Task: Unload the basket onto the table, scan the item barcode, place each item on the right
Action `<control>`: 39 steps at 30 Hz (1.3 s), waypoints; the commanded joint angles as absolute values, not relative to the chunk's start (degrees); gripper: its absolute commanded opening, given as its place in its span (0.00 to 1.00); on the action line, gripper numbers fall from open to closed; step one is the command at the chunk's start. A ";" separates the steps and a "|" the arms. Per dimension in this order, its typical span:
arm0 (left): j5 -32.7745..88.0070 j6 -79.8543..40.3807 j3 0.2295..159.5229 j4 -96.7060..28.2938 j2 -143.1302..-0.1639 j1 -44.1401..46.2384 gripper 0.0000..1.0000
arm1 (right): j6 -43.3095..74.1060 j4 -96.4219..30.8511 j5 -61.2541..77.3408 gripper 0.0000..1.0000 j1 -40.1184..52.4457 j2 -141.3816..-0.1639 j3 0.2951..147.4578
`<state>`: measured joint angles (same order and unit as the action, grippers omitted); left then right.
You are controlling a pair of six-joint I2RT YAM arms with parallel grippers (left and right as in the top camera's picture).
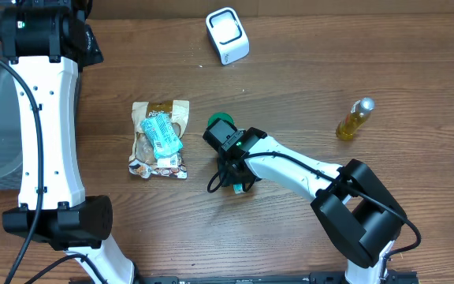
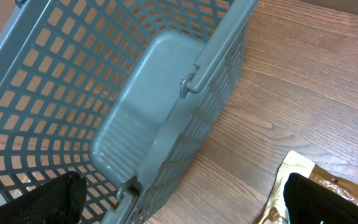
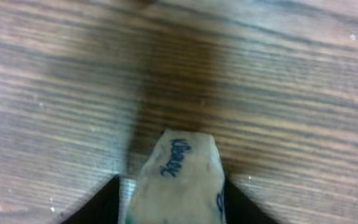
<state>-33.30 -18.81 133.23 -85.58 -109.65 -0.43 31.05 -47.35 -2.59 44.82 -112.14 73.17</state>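
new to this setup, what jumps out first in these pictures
The pale soft packet with blue lettering, pinched in the right gripper above the middle of the wooden table. Left of it lies a brown snack bag topped by a teal pack; the grey plastic mesh basket fills the left wrist view.

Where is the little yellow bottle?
Overhead view: the bottle sits on the table's right side, past the right arm, far from the white scanner.
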 commanded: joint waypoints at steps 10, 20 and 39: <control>-34.41 -17.78 134.30 -85.47 -109.30 -0.36 1.00 | 28.01 -51.79 -5.54 0.62 43.62 -111.26 81.10; -34.41 -17.78 134.30 -85.47 -109.30 -0.36 1.00 | 24.82 -64.73 -5.52 0.80 40.12 -109.19 99.24; -34.41 -17.78 134.30 -85.47 -109.30 -0.36 1.00 | 35.29 -57.58 -5.32 1.00 40.14 -114.80 100.44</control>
<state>-33.30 -18.83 133.23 -85.58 -109.65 -0.43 30.26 -58.08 -2.66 39.90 -112.16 99.44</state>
